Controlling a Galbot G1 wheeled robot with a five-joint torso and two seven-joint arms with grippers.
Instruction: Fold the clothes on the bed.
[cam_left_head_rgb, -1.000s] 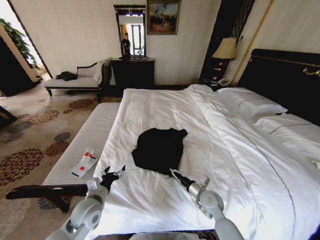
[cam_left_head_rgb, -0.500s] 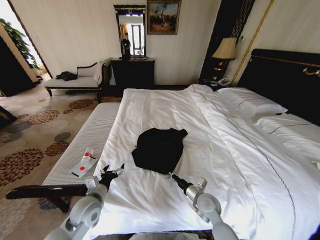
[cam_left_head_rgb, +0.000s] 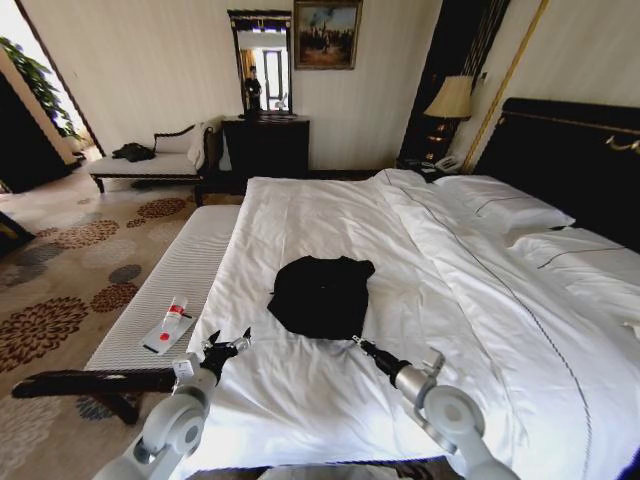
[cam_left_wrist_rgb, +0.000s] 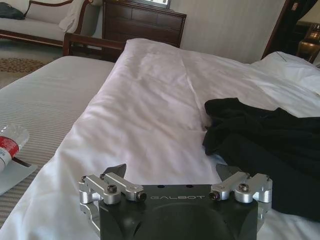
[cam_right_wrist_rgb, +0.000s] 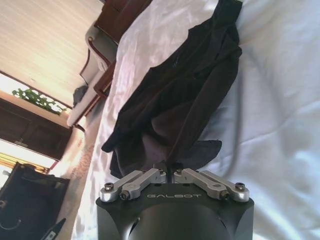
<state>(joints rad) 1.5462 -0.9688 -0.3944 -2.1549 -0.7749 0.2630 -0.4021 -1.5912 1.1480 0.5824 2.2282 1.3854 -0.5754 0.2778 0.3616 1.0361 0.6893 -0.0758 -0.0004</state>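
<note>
The left hand (cam_left_head_rgb: 228, 345) is hovering open over the bed's (cam_left_head_rgb: 330, 215) left edge near the foot, holding nothing. The right hand (cam_left_head_rgb: 360, 345) is pinching the T-shirt's (cam_left_head_rgb: 320, 293) near hem, closed on cloth. The T-shirt is lying bunched mid-bed toward the foot. Risk: one-sided pulling may be dragging it crooked, or the thin pinch slipping. No containers are in use.

- The T-shirt (cam_left_head_rgb: 321, 296) is lying as soft, matt black cloth, creased into loose folds.
- The bed (cam_left_head_rgb: 300, 410) is showing smooth white cloth, faintly wrinkled.
- The left gripper (cam_left_wrist_rgb: 174, 173) is showing bare brushed-metal links with dark screws on a matt black body.
- The right gripper (cam_right_wrist_rgb: 168, 167) is showing the same silvery metal on black.
- The bench (cam_left_head_rgb: 170, 285) is wearing finely ribbed, striped cloth.
</note>
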